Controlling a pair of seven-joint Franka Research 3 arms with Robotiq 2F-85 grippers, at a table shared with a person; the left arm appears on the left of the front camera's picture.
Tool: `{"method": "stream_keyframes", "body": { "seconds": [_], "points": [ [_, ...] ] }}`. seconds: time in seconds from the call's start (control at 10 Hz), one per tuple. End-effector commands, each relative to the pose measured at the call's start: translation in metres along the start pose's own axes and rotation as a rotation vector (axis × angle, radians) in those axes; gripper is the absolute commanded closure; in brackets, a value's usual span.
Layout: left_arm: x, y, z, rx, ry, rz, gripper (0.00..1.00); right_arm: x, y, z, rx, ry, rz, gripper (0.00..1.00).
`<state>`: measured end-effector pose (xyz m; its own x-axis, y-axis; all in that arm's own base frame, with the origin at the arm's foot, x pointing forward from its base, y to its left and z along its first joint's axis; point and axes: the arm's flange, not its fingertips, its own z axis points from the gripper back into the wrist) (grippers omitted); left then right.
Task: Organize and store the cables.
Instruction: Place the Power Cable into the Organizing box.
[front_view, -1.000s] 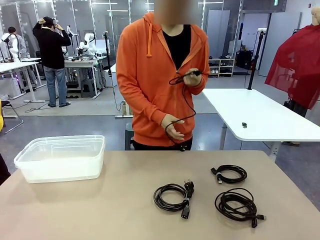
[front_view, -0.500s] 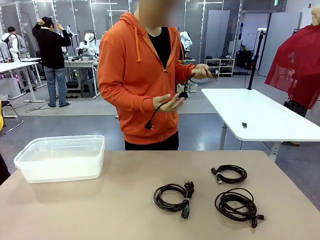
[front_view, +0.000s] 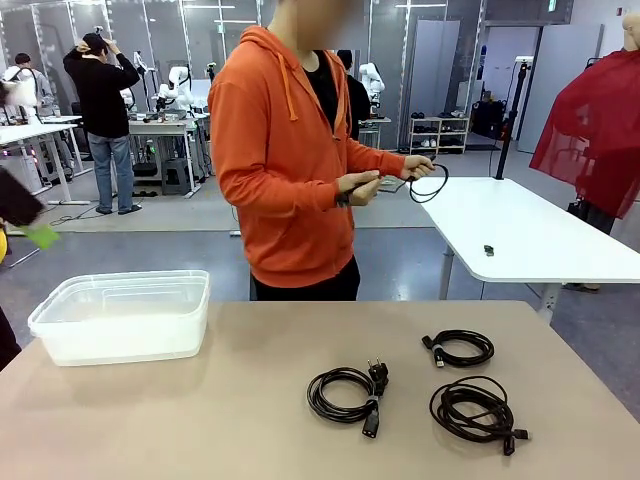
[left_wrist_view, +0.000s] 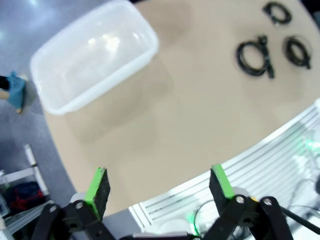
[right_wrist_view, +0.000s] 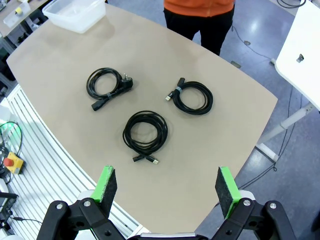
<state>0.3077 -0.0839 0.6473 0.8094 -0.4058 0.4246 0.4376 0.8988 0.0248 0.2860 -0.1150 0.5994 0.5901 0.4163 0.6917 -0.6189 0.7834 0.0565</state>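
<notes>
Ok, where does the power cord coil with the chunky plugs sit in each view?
Front view: power cord coil at lower centre, right of the middle.
Left wrist view: upper right, seen small and far off.
Right wrist view: upper left.
Shared landmark: clear plastic tub.

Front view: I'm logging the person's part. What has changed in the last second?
The person's hands came together at chest height, gathering the hanging cable into a small loop. A blurred, green-tipped dark shape entered at the left edge. The three coiled cables, the clear bin and the table stayed put.
</notes>
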Motion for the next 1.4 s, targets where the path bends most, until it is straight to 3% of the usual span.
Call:
{"method": "stream_keyframes", "body": {
  "seconds": [0.0, 0.1, 0.2, 0.5, 0.9, 1.0, 1.1, 1.3],
  "points": [
    [0.034, -0.031, -0.018, -0.025, 0.111, -0.050, 0.00, 0.000, 0.000, -0.002, 0.002, -0.002, 0.002, 0.00],
    [0.047, -0.060, -0.043, 0.010, 0.172, -0.090, 0.00, 0.000, 0.000, -0.002, 0.002, -0.002, 0.002, 0.00],
    [0.057, -0.086, -0.059, -0.022, 0.182, -0.102, 0.00, 0.000, 0.000, -0.002, 0.002, -0.002, 0.002, 0.00],
    [0.073, -0.144, -0.115, 0.033, 0.216, -0.115, 0.00, 0.000, 0.000, -0.002, 0.002, -0.002, 0.002, 0.00],
    [0.075, -0.163, -0.141, 0.086, 0.244, -0.095, 0.00, 0.000, 0.000, -0.002, 0.002, -0.002, 0.002, 0.00],
    [0.076, -0.153, -0.134, 0.104, 0.272, 0.033, 0.00, 0.000, 0.000, -0.002, 0.002, -0.002, 0.002, 0.00],
    [0.071, -0.160, -0.142, 0.059, 0.249, -0.123, 0.00, 0.000, 0.000, -0.002, 0.002, -0.002, 0.002, 0.00],
    [0.071, -0.160, -0.142, 0.059, 0.249, -0.123, 0.00, 0.000, 0.000, -0.002, 0.002, -0.002, 0.002, 0.00]
  ]
}}
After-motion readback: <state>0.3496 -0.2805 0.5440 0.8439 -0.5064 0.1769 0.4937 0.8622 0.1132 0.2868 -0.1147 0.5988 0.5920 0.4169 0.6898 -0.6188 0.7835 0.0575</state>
